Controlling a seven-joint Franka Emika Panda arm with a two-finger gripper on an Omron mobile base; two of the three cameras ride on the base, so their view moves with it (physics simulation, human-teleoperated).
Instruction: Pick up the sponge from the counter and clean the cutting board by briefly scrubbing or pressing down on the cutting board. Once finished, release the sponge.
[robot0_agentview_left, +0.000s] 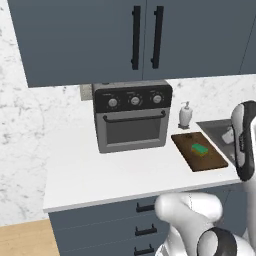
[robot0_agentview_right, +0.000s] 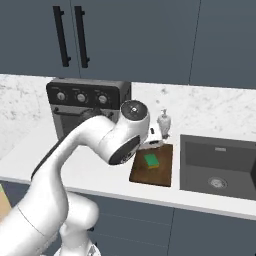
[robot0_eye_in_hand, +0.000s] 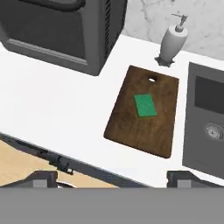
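Hand view is looking down from above the counter (robot0_eye_in_hand: 65, 118); the two dark fingertips (robot0_eye_in_hand: 41, 179) are sitting far apart at the bottom corners, jaws spread wide and pinching nothing. Gripper (robot0_eye_in_hand: 112, 180) is hovering well clear of the worktop, out past its front edge.

Sponge (robot0_eye_in_hand: 145, 105) is lying green side up on the cutting board (robot0_eye_in_hand: 131, 127), roughly at the board's middle, a little toward the end with the hanging hole. Board is resting flat on the counter, between the toaster oven (robot0_eye_in_hand: 57, 30) and the sink (robot0_eye_in_hand: 205, 122), just beside the sink's rim.

Soap dispenser (robot0_eye_in_hand: 173, 41) is standing upright behind the board, near the marbled wall.

Left base view is showing the same layout: sponge (robot0_agentview_left: 200, 149) on the board (robot0_agentview_left: 192, 155), toaster oven (robot0_agentview_left: 132, 116) to its left, dispenser (robot0_agentview_left: 185, 114) behind it, dark drawers (robot0_agentview_left: 100, 225) running below the worktop.

Right base view is showing the arm (robot0_agentview_right: 90, 145) arching over the counter (robot0_agentview_right: 95, 172), its elbow partly covering the oven (robot0_agentview_right: 87, 100); sponge (robot0_agentview_right: 151, 160) is sitting on the board (robot0_agentview_right: 160, 172), sink (robot0_agentview_right: 217, 167) to the right.
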